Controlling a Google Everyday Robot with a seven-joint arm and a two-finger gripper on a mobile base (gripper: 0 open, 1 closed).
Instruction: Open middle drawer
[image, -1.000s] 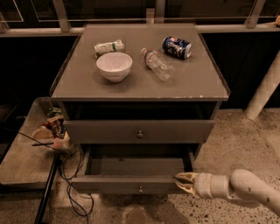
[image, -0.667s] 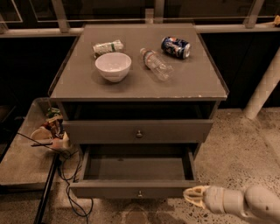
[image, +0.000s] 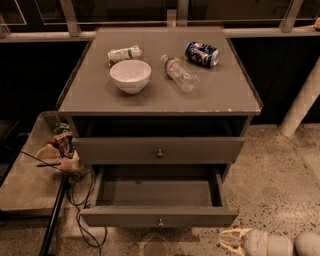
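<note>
Camera view shows the cabinet (image: 225, 92) at centre. Its middle drawer (image: 125, 217) stands pulled far out at lower centre, so I judge the opening is done. My gripper (image: 225, 241) is at lower right, jaws apart and holding nothing, off the knob (image: 160, 220).

One cabinet (image: 220, 95) stands in the middle. Four loose things lie on its top: one bowl (image: 130, 75) at near left, one packet (image: 124, 53) at far left, one bottle (image: 179, 73) in the centre and one can (image: 202, 53) at far right. Two drawer fronts show: the middle drawer (image: 159, 217), pulled out, and one upper drawer (image: 125, 150) above it. Each carries one knob, two in all (image: 160, 153) (image: 160, 220). One gripper (image: 224, 240) lies at the near right, low beside the open front, its two fingers apart. One low table (image: 25, 185) stands on the left, and one post (image: 300, 105) at far right.
</note>
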